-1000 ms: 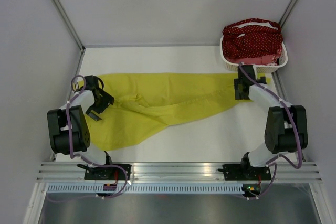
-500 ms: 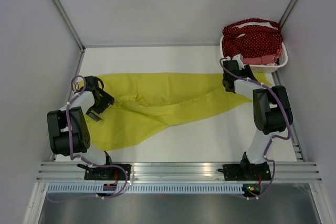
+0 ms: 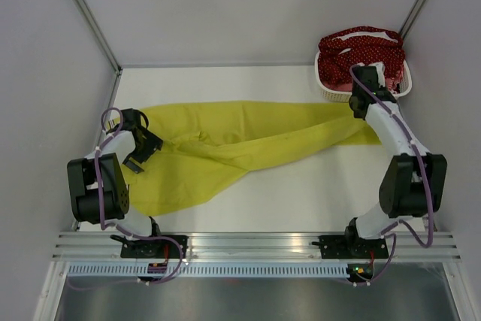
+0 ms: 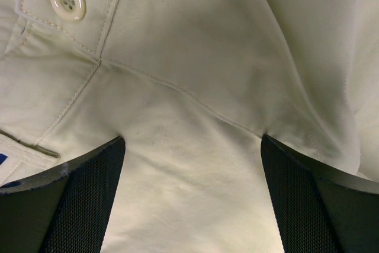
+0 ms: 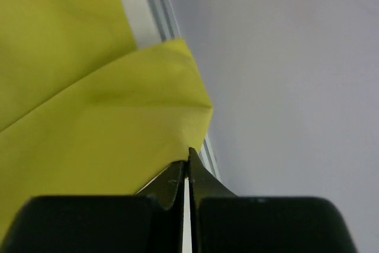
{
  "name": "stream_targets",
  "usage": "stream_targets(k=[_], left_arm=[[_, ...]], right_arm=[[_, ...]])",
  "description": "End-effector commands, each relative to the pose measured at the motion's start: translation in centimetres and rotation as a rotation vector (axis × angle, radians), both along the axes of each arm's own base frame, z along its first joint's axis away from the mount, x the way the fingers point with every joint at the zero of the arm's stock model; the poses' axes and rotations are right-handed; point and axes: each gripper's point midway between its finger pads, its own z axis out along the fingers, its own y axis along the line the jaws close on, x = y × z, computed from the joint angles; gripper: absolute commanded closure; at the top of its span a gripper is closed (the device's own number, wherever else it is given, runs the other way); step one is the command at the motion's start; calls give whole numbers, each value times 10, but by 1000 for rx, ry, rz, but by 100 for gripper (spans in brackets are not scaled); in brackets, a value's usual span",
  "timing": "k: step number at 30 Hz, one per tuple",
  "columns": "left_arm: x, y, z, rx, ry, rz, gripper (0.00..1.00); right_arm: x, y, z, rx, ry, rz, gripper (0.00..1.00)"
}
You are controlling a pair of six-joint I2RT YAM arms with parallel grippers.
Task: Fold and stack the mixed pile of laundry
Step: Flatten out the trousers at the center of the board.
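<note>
While the left gripper [image 4: 192, 146] hangs with jaws wide apart over the waist end of the yellow-green trousers [image 3: 248, 140], by a pale button [image 4: 67, 1], at the left of the table [image 3: 316, 193], the right gripper [image 5: 188, 155] is pinched together on a leg hem at the far right, just beside the basket [image 3: 325, 89] of dotted red cloth [image 3: 361, 54]. Step looks like straightening the trousers before a first fold; next the right likely needs to lay the leg out flat and let go. No writing readable; a blue scrap at the waistband is too cropped to tell.
</note>
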Motion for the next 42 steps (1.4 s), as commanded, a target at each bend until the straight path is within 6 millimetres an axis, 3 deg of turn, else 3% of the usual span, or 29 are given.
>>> stream_targets(k=[1, 2, 3, 6, 11, 14, 16, 17, 19, 20, 22, 24, 25, 26, 27, 28, 29, 30, 31, 32, 34, 38, 42], left_arm=[[1, 7, 8, 41, -27, -2, 0], [0, 8, 8, 43, -26, 2, 0], [-1, 8, 7, 45, -24, 13, 1], [3, 9, 10, 48, -29, 19, 0], [5, 9, 14, 49, -44, 23, 0], [7, 8, 14, 38, -48, 22, 0], [6, 7, 13, 36, -45, 21, 0], [5, 9, 12, 40, -43, 24, 0], [4, 8, 12, 42, -40, 24, 0], [4, 9, 12, 45, -40, 27, 0], [4, 10, 12, 50, -39, 26, 0], [3, 11, 12, 58, -35, 29, 0], [3, 12, 12, 59, -36, 29, 0], [3, 11, 13, 58, -38, 27, 0], [3, 12, 13, 62, -39, 29, 0], [3, 12, 14, 64, -38, 28, 1], [3, 12, 14, 65, -39, 25, 0], [2, 14, 15, 74, -37, 29, 0], [0, 14, 14, 77, -30, 29, 0], [0, 15, 15, 79, -34, 31, 1], [-1, 15, 15, 83, -34, 34, 1], [-2, 17, 16, 91, -32, 39, 0], [0, 18, 19, 97, -39, 38, 0]], right_arm=[[-72, 5, 71, 81, -94, -160, 100], [-85, 6, 77, 94, -101, -180, 100], [-115, 7, 87, 119, -119, -229, 100], [-158, 12, 105, 162, -162, -238, 100], [-188, 28, 154, 274, -336, -115, 100], [-192, 34, 168, 296, -349, -46, 100], [-182, 33, 160, 275, -267, -42, 100], [-164, 34, 146, 272, -183, -32, 99], [-148, 28, 123, 269, -64, -50, 100], [-133, 25, 94, 268, 42, -72, 99], [-122, 28, 53, 331, 181, -60, 100], [-105, 15, 7, 352, 337, -75, 99], [-99, 4, -2, 325, 371, -109, 100], [-96, -11, -31, 327, 474, -185, 97], [-91, -24, -40, 304, 507, -222, 87], [-70, -41, -32, 256, 464, -261, 52], [-72, -67, -43, 137, 524, -380, 40], [-64, -79, -38, 82, 521, -409, 3], [-47, -93, -24, 14, 463, -432, 2], [-37, -104, -28, -20, 449, -448, 2], [-23, -117, -14, -75, 368, -493, 2], [-15, -116, -3, -48, 207, -482, 2], [-22, -123, 16, -39, 77, -493, 2]])
